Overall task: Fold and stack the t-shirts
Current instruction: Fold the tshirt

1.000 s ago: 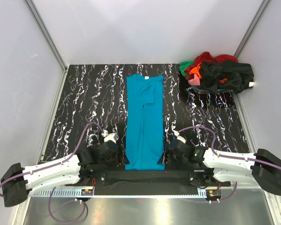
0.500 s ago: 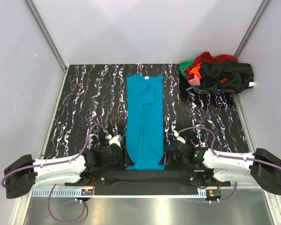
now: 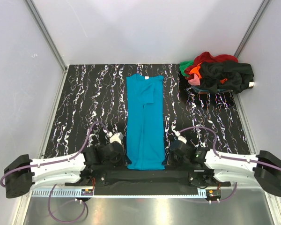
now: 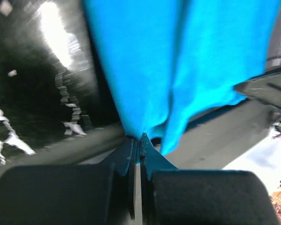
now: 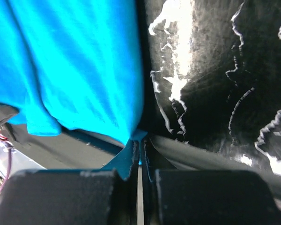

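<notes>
A teal-blue t-shirt (image 3: 144, 122) lies folded into a long strip down the middle of the black marbled table (image 3: 84, 108), neck at the far end. My left gripper (image 3: 126, 161) is shut on the near left corner of its hem. My right gripper (image 3: 165, 161) is shut on the near right corner. In the left wrist view the teal cloth (image 4: 178, 61) runs into the closed tips of the left gripper (image 4: 139, 138). The right wrist view shows the cloth (image 5: 70, 70) pinched in the right gripper (image 5: 140, 140). More t-shirts, black, red, orange, green and pink, lie heaped (image 3: 218, 72) at the back right.
White walls with metal corner posts (image 3: 47, 35) close the table on three sides. A black bar (image 3: 140, 177) runs along the near edge between the arm bases, just below the shirt's hem. Purple cables (image 3: 91, 133) loop over both arms.
Both grippers have gone from open to shut, pinching the near corners of the teal shirt's hem. Both arms have shifted slightly; the hem is drawn in a little at its corners.
</notes>
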`<state>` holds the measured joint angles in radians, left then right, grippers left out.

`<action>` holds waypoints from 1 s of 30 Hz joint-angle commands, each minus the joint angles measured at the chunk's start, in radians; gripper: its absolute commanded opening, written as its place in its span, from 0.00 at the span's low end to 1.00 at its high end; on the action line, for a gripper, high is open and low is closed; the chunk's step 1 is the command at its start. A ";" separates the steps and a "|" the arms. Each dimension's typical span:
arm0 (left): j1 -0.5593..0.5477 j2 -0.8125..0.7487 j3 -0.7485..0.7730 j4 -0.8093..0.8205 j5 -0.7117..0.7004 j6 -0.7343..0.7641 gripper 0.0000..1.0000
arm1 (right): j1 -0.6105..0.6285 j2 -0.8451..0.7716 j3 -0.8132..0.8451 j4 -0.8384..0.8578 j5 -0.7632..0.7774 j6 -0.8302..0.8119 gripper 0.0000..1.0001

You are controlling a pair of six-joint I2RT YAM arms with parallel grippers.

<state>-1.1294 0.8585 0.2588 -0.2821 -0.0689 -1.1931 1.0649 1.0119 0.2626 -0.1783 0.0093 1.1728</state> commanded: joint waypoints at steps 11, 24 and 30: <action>0.156 0.062 0.447 -0.269 -0.115 0.225 0.00 | -0.097 -0.057 0.354 -0.306 0.205 -0.134 0.00; 0.545 0.433 0.767 -0.212 0.129 0.498 0.00 | -0.431 0.358 0.774 -0.314 0.115 -0.484 0.00; 0.615 0.595 0.873 -0.200 0.179 0.524 0.00 | -0.519 0.527 0.909 -0.309 0.048 -0.558 0.00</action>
<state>-0.5388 1.4059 1.0695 -0.5137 0.0509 -0.7151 0.5850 1.4845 1.1004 -0.4870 0.0998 0.7002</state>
